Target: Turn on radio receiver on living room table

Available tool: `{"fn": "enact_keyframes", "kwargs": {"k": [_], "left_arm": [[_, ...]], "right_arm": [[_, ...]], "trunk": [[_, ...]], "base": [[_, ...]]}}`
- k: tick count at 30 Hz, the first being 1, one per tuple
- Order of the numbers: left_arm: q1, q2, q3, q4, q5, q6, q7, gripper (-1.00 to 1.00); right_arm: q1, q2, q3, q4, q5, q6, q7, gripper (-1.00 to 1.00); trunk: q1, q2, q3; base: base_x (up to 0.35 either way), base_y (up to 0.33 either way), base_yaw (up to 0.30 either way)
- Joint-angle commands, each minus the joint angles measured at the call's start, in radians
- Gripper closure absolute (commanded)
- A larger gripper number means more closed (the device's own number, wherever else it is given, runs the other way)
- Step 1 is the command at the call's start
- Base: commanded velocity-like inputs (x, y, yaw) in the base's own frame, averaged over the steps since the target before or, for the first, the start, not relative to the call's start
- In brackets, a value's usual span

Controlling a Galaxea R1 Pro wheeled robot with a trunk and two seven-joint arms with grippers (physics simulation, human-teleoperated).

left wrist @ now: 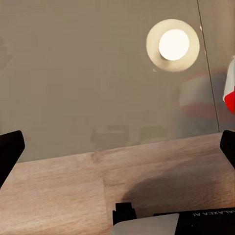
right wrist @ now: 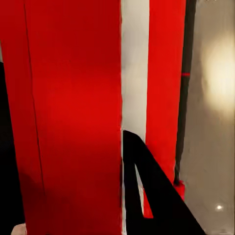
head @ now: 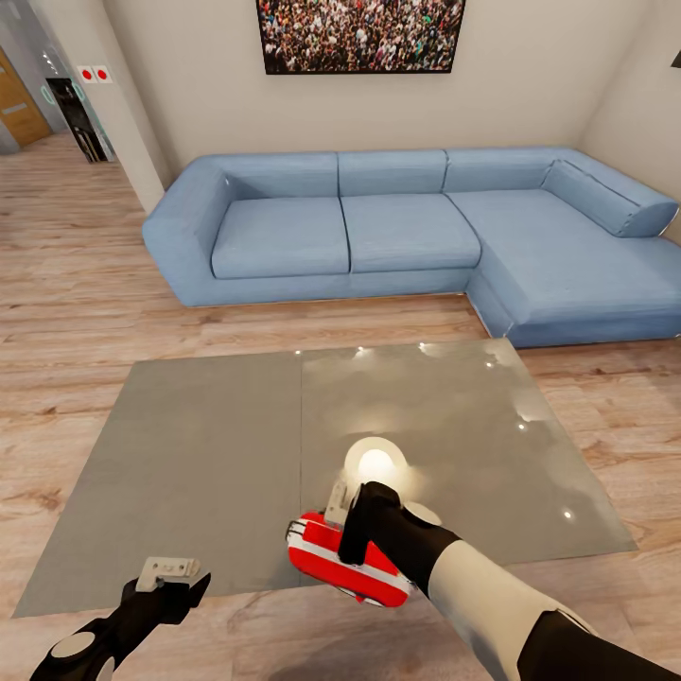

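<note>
- One radio (head: 345, 560): red with a white band, held in the air by the right pincer above the near edge of the tabletop (head: 218, 454), right of the seam between the two panels. In the right wrist view its red body (right wrist: 73, 117) is very close to the camera, the white band running along it.
- Two pincers. The right pincer (head: 342, 506) is down on the radio, its black wrist lying over the red top; one dark finger (right wrist: 147, 191) rests against the white band. The pincer is clenched on the radio.
- The left pincer (head: 170, 572) hangs released just off the tabletop's near edge, well left of the radio and touching nothing. In the left wrist view its two dark fingers (left wrist: 10, 152) stand wide apart over the floor and the tabletop's edge.
- One tabletop: low, grey, glossy, two panels. It mirrors one round lamp glow (head: 375, 465) just beyond the radio, and small light spots further back.
- One blue L-shaped sofa (head: 407, 232) beyond the tabletop, its short arm on the right.
- One crowd picture (head: 359, 33) on the beige wall above the sofa.
- Light wood floor (head: 66, 312) all round; a doorway (head: 24, 99) opens at far left.
</note>
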Motion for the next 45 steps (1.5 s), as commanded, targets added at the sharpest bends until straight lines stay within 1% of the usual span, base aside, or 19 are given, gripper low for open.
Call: {"fn": "enact_keyframes", "kwargs": {"k": [1,13,15,17,18,19,22,37,42,45], "left_arm": [[0.000,0.000,0.000,0.000,0.000,0.000,0.000,-1.00],[0.000,-0.001,0.000,0.000,0.000,0.000,0.000,-1.00],[0.000,-0.001,0.000,0.000,0.000,0.000,0.000,-1.00],[0.000,0.000,0.000,0.000,0.000,0.000,0.000,-1.00],[0.000,0.000,0.000,0.000,0.000,0.000,0.000,-1.00],[0.000,-0.001,0.000,0.000,-0.001,0.000,-0.003,-1.00],[0.000,-0.001,0.000,0.000,0.000,0.000,-0.003,-1.00],[0.000,-0.001,0.000,-0.001,0.002,-0.001,-0.006,-1.00],[0.000,-0.003,-0.003,-0.015,0.003,0.000,-0.007,-1.00],[0.000,-0.006,-0.004,-0.023,0.003,-0.001,-0.008,-1.00]], "right_arm": [[0.000,0.000,-0.001,0.000,-0.004,0.001,-0.001,1.00],[0.000,0.000,-0.006,-0.005,-0.005,0.003,-0.001,1.00],[0.000,0.000,-0.010,-0.033,-0.005,0.006,0.007,1.00],[0.000,0.000,-0.022,-0.099,-0.005,0.012,0.021,1.00],[0.000,0.000,-0.036,-0.169,-0.006,0.021,0.042,1.00],[0.000,-0.164,-0.234,-0.913,-0.005,0.407,0.381,1.00],[0.000,-0.167,-0.240,-0.922,-0.004,0.407,0.385,1.00],[0.000,-0.171,-0.246,-0.926,-0.005,0.407,0.389,1.00],[0.000,-0.173,-0.262,-0.926,-0.004,0.407,0.388,1.00],[0.000,-0.174,-0.265,-0.926,-0.003,0.407,0.387,1.00]], "trunk": [[0.000,0.000,0.000],[0.000,0.000,0.000],[0.000,0.000,0.000],[0.000,0.000,0.000],[0.000,0.000,0.000],[0.000,0.000,0.000],[0.000,0.000,0.000],[0.000,0.000,0.000],[0.000,0.000,0.000],[0.000,0.000,0.000]], "base": [[0.000,0.000,0.000],[0.000,0.000,0.000],[0.000,0.000,0.000],[0.000,0.000,0.000],[0.000,0.000,0.000],[0.000,0.000,0.000],[0.000,0.000,0.000],[0.000,0.000,0.000],[0.000,0.000,0.000],[0.000,0.000,0.000]]}}
